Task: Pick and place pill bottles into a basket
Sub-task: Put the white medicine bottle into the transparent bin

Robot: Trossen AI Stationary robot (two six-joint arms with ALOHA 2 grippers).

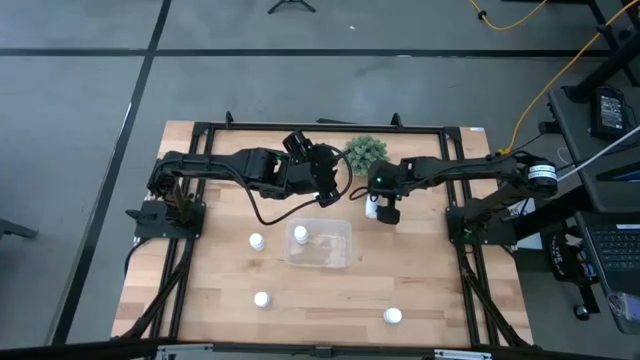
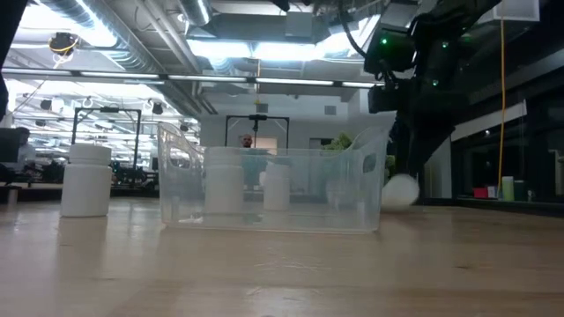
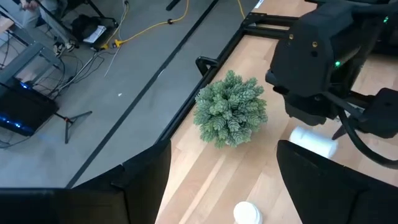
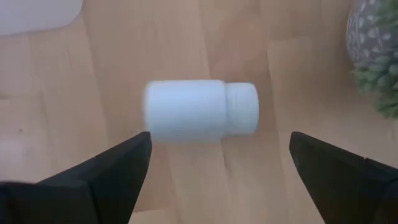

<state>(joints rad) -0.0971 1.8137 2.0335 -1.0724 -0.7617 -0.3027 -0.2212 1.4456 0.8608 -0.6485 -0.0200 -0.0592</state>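
Observation:
A white pill bottle (image 4: 199, 109) lies on its side on the table, just right of the clear tray (image 1: 338, 258); it also shows in the low view (image 2: 401, 189). My right gripper (image 4: 217, 168) is open just above it, one finger on either side, touching nothing. My left gripper (image 3: 224, 186) is open and empty above the tray's far edge (image 1: 325, 188). One bottle (image 1: 300, 235) stands in the tray. Three more bottles stand upright on the table: (image 1: 257, 241), (image 1: 262, 298), (image 1: 393, 316). Another white cap (image 3: 247, 213) shows below my left gripper.
A green spiky plant (image 1: 366, 152) stands at the far side, close behind both grippers. The black metal frame (image 1: 190, 260) runs along the table's left, right and far sides. Both arms reach in over the far half of the table.

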